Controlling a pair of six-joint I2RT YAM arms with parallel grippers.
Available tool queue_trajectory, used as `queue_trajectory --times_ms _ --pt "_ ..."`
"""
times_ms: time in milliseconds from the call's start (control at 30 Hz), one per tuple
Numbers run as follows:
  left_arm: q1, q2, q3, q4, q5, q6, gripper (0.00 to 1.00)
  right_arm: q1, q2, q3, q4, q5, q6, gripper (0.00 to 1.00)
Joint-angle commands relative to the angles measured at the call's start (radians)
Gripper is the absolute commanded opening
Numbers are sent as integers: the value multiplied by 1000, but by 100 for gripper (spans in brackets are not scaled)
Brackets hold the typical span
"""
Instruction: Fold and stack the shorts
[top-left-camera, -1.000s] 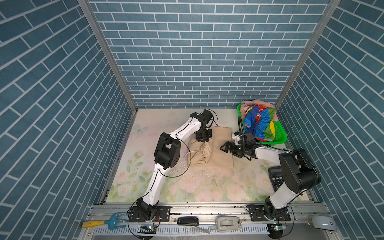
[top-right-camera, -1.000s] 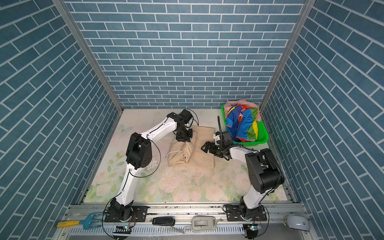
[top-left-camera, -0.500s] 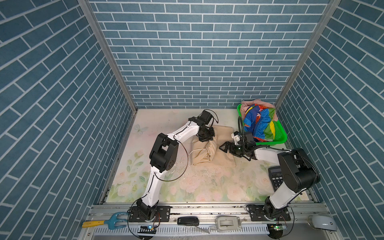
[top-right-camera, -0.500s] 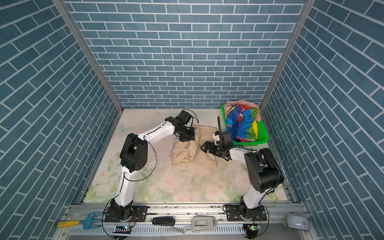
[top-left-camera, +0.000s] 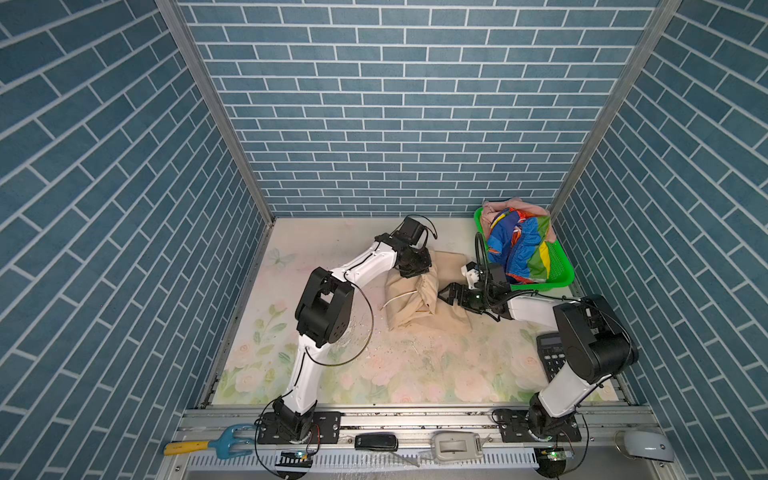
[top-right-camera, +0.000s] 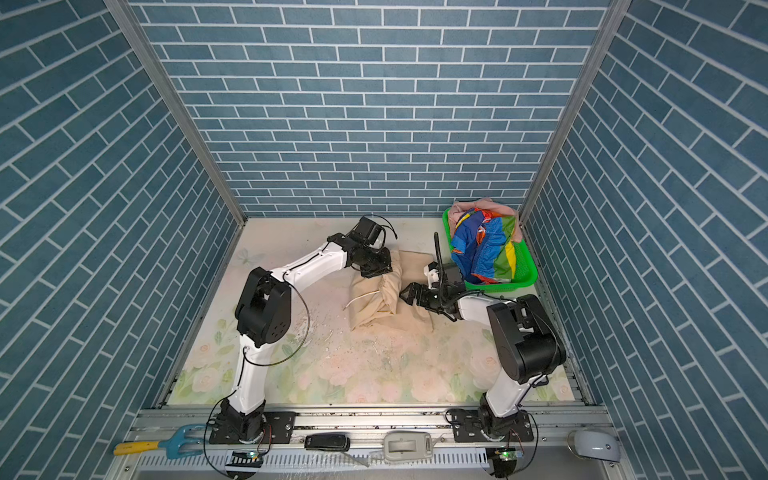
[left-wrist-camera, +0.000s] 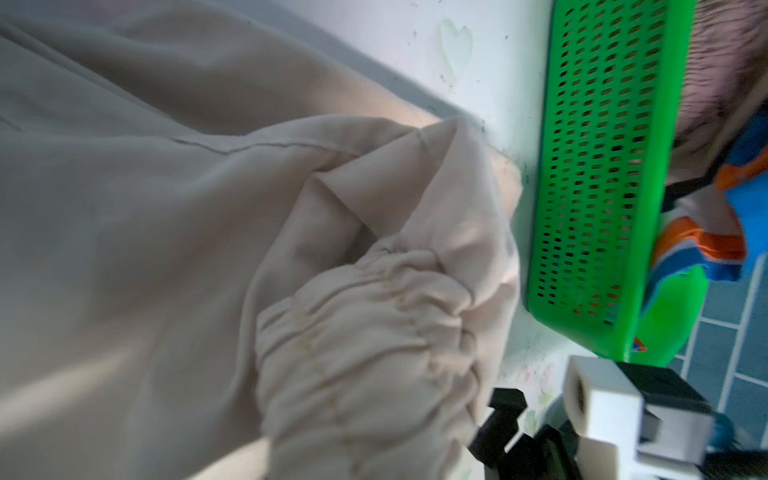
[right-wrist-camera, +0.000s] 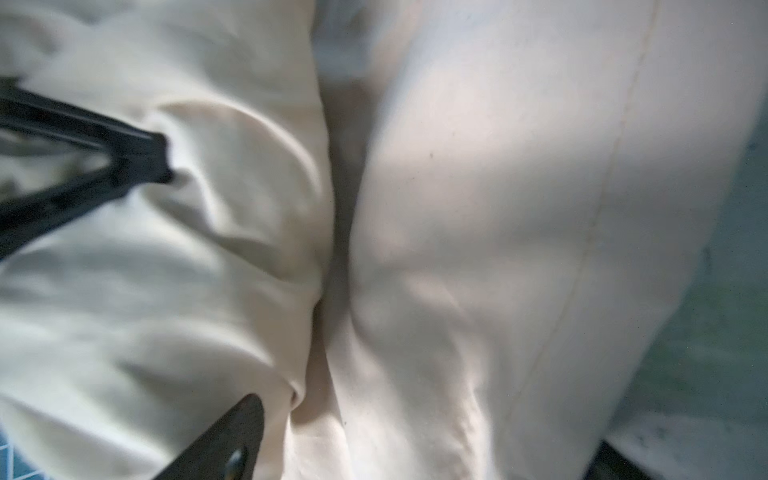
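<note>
- Left arm (top-left-camera: 365, 266) bends at the elbow, wrist pitched down; left gripper (top-left-camera: 413, 272) pinches shut on the beige shorts' (top-left-camera: 415, 303) gathered waistband (left-wrist-camera: 365, 332).
- Right arm (top-left-camera: 532, 309) stretches low; right gripper (top-left-camera: 449, 294) gapes wide over that soft, creased cloth on the floral mat (top-left-camera: 395, 365).
- Green mesh basket (top-left-camera: 540, 286) holds glossy rainbow shorts (top-left-camera: 519, 249) over pink shorts (top-left-camera: 511, 204).

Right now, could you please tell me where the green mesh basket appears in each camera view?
In a top view: green basket at the far right corner.
In a top view: the basket, same far right corner.
Left wrist: its mesh wall, just beyond the beige shorts' gathered waistband.
Right wrist: not in it.
Shared landmark: the beige shorts, seen in all four.
</note>
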Motion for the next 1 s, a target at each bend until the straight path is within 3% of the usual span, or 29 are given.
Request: queue_trajectory --times_ms 0,33,100,133,167,400,467,533,633,733,800,967 --pt "-10 27 17 28 4 -5 0 13 -3 -48 -162 20 45 99" --pt "-8 29 19 33 9 -5 3 13 -18 -46 -173 21 43 99" --pt "-8 30 14 50 23 -10 28 13 -53 -36 -216 34 25 99" --pt "-8 26 11 69 36 -12 49 12 -72 -27 -242 46 15 99" --pt "-8 16 3 94 52 -15 98 11 -99 -16 -278 62 1 99" --pt "-2 -162 25 125 39 71 100 9 -264 100 -530 235 -110 99" --pt "6 -244 -28 185 45 65 100 15 -284 137 -574 289 -135 99" --pt "21 -322 -140 291 68 4 100 41 -283 175 -606 355 -155 99" --pt "60 -409 -406 579 128 -195 100 128 -230 257 -636 464 -180 99" --pt "82 -457 -664 833 107 -368 100 220 -132 344 -640 556 -189 99" --pt "87 -473 -789 941 85 -431 100 259 -69 389 -628 596 -181 99" --pt "93 -493 -941 1056 46 -501 100 338 67 498 -646 690 -194 99"
